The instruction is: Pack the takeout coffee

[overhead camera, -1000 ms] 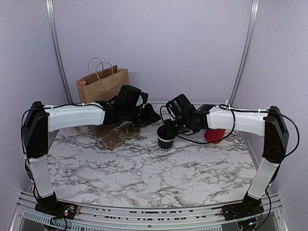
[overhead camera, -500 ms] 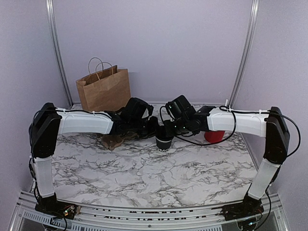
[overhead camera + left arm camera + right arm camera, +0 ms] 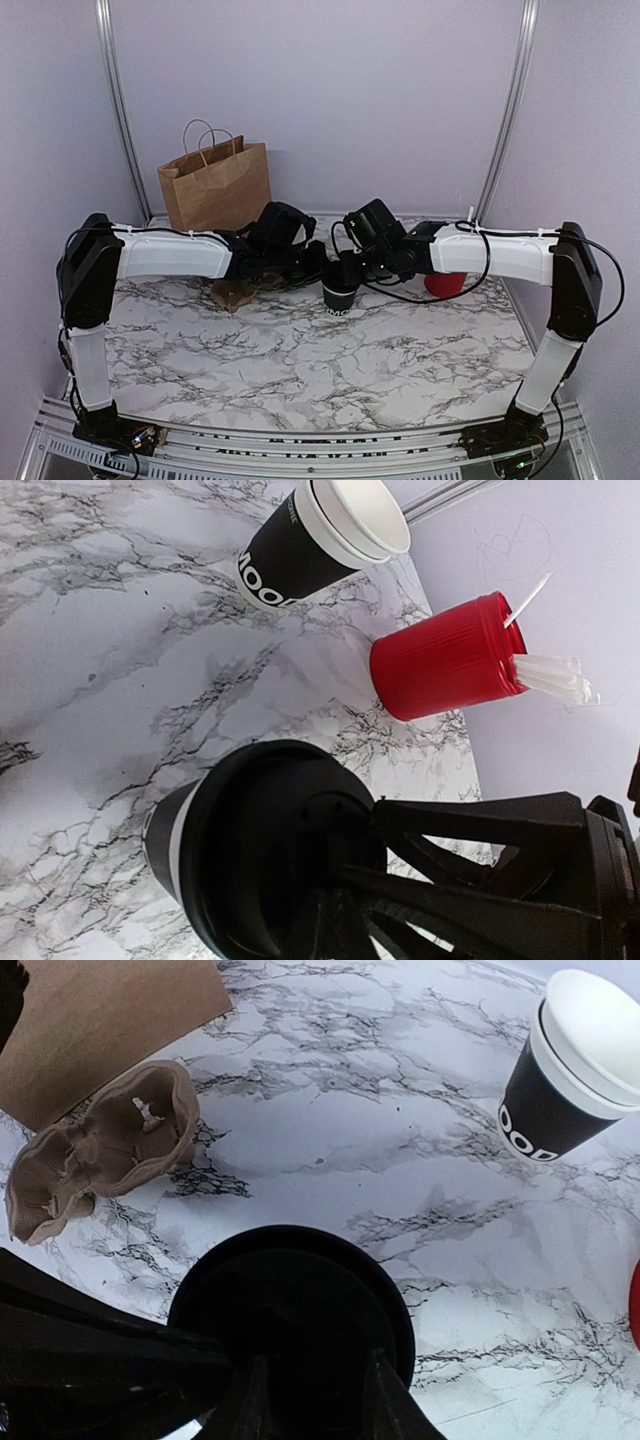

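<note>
**Both grippers at the lidded cup, rear centre of table**

Right gripper (image 3: 318,1360): its two fingers stand apart over the near part of the black lid (image 3: 300,1290). Whether they clamp it cannot be determined.

Left gripper (image 3: 314,266): its tips reach the same lid from the cup's left side. In the left wrist view the dark fingers merge with the lid, so its grip cannot be determined either.

The takeout coffee (image 3: 340,298) stands upright on the marble table (image 3: 300,380), between the two grippers.

To its left, partly under the left arm, lies a brown pulp cup carrier (image 3: 100,1150). A paper bag (image 3: 215,185) stands upright behind it.

To its right stands a red cup (image 3: 445,660) holding white sticks (image 3: 550,677). Nested black cups (image 3: 570,1070) stand nearby. Both are apart from the coffee.
</note>
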`<action>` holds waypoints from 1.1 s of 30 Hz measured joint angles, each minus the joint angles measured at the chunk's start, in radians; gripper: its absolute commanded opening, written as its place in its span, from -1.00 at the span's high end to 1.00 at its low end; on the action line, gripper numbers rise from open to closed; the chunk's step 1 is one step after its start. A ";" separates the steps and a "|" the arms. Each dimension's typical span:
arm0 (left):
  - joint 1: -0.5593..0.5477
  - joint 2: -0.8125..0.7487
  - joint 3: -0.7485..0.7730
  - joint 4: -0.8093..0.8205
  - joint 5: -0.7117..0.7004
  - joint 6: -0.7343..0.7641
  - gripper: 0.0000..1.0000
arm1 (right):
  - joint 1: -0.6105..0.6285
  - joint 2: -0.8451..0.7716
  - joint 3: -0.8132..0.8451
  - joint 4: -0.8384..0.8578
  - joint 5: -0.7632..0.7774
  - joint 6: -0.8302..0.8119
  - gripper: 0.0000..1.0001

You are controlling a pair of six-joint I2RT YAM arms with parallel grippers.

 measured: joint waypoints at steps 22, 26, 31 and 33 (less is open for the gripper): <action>0.029 0.018 -0.080 0.158 0.081 -0.038 0.88 | 0.003 -0.002 -0.010 0.014 0.005 0.011 0.36; 0.031 0.008 -0.085 0.171 0.085 -0.041 0.86 | 0.003 -0.002 -0.011 0.016 0.004 0.011 0.36; 0.041 -0.009 -0.047 0.089 0.096 -0.037 0.83 | 0.003 -0.002 -0.011 0.016 0.005 0.011 0.36; 0.051 -0.015 -0.019 0.066 0.111 -0.040 0.82 | 0.003 -0.002 -0.011 0.017 0.005 0.011 0.36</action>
